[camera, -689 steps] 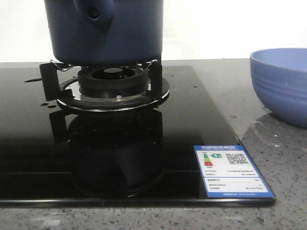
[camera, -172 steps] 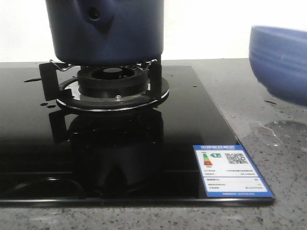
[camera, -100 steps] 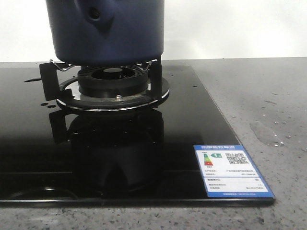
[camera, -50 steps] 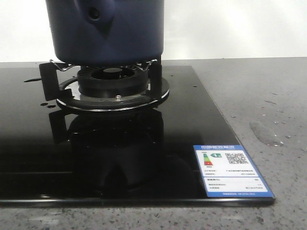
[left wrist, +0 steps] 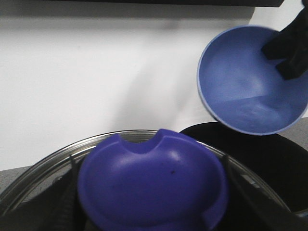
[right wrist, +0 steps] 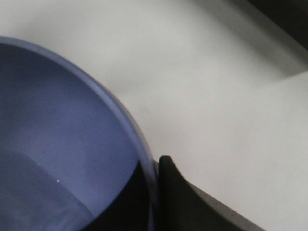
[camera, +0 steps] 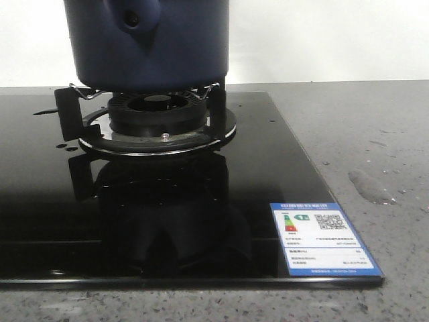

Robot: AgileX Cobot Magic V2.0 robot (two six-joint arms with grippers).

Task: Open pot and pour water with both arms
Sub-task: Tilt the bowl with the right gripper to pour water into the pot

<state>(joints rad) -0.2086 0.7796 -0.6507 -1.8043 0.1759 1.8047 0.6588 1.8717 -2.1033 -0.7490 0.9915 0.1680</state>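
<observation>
The dark navy pot (camera: 167,47) stands on the burner (camera: 158,114); its top is cut off in the front view. In the left wrist view my left gripper (left wrist: 151,192) is shut on the blue knob (left wrist: 154,178) of a glass lid (left wrist: 43,166) with a metal rim, held off the pot. A dark round opening (left wrist: 260,163) beside the lid looks like the pot's mouth. My right gripper (right wrist: 155,192) pinches the rim of the periwinkle bowl (right wrist: 57,144), which holds water. The bowl (left wrist: 245,82) hangs tilted above that opening, with the right gripper's fingers (left wrist: 288,48) on its rim.
The black glass hob (camera: 268,174) carries a blue-edged energy label (camera: 325,238) at its front right corner. A wet patch (camera: 372,186) lies on the grey speckled counter (camera: 375,121) at the right. A white wall stands behind.
The bowl, on the counter at the right at first, rose and left the front view, leaving a wet patch. The pot has not moved over the last second.
</observation>
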